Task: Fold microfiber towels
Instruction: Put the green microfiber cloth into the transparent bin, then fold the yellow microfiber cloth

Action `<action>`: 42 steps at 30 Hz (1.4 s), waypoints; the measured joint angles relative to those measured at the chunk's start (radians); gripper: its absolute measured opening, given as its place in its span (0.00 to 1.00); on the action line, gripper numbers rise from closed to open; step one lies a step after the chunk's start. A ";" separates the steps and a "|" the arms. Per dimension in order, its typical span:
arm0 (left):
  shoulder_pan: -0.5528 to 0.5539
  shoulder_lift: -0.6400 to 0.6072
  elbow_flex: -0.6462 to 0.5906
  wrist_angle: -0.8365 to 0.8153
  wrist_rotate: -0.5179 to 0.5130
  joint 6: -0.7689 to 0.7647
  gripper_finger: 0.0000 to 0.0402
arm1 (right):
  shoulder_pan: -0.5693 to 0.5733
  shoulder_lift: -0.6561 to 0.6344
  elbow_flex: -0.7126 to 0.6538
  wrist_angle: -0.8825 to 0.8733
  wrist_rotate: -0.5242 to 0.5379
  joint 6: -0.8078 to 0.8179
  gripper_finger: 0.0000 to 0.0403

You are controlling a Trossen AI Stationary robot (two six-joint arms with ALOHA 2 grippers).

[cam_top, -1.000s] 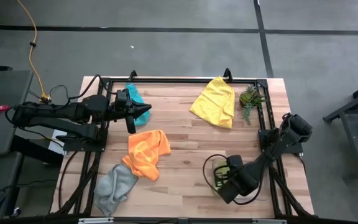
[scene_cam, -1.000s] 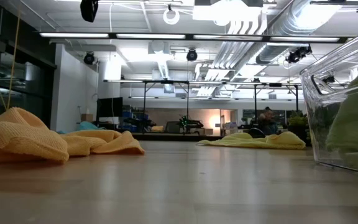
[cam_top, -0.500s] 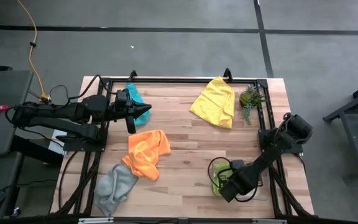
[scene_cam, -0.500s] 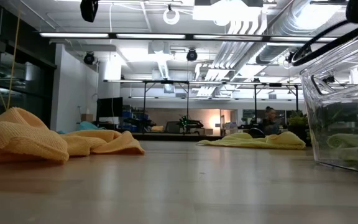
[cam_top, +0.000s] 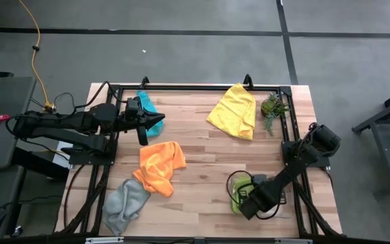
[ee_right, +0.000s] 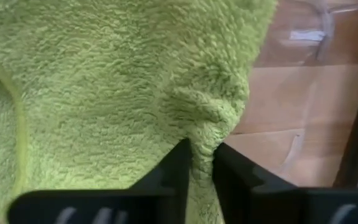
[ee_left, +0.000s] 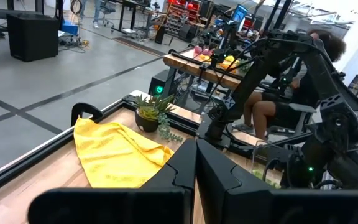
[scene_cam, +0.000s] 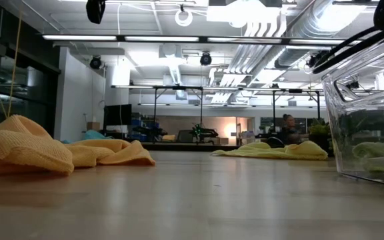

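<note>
My right gripper (cam_top: 244,196) points down into a clear tray (scene_cam: 365,87) at the table's near right, opening on the lime green towel (ee_right: 104,87) that lies on the tray's floor (scene_cam: 379,157). My left gripper (cam_top: 156,122) hangs shut and level at the far left with nothing in it, just beside the teal towel (cam_top: 147,107). The orange towel (cam_top: 160,166) lies crumpled left of centre. Near the front left corner lies the grey towel (cam_top: 124,203). The yellow towel (cam_top: 234,112) is spread at the far right. My right gripper is loosening on a puckered fold (ee_right: 205,134) of the lime green towel between its two fingers (ee_right: 180,171). The fingers come from above, pointing down. The cloth bunches up into the narrow gap, and the rest of the towel lies slack on the tray's floor.
A small potted plant (cam_top: 273,107) stands at the far right, beside the yellow towel. A dark metal frame (cam_top: 195,87) runs along the table's edges. Bare wood shows in the table's middle (cam_top: 202,156). A person sits beyond the table in the left wrist view (ee_left: 272,106).
My right gripper has gone down into the clear tray and tipped steeper. The lime green towel, which hung high inside the tray, has sunk with it and now lies low on the tray's floor.
</note>
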 joint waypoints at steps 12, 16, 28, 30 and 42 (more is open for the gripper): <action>0.000 0.000 0.000 -0.023 -0.003 0.000 0.00 | 0.038 -0.101 0.094 -0.236 0.062 -0.138 0.50; 0.000 0.000 0.000 -0.035 -0.052 0.000 0.00 | 0.031 -0.211 0.097 -0.179 0.350 -0.263 0.51; -0.003 0.000 0.000 -0.009 0.115 -0.082 0.00 | -0.211 -0.498 0.003 0.109 0.845 -0.983 0.50; -0.002 0.000 0.000 -0.001 0.116 -0.092 0.00 | -0.274 -0.539 -0.086 0.254 0.806 -1.128 0.49; -0.002 0.000 0.000 -0.001 0.044 -0.014 0.04 | -0.605 -0.667 -0.552 1.337 0.490 -1.683 0.47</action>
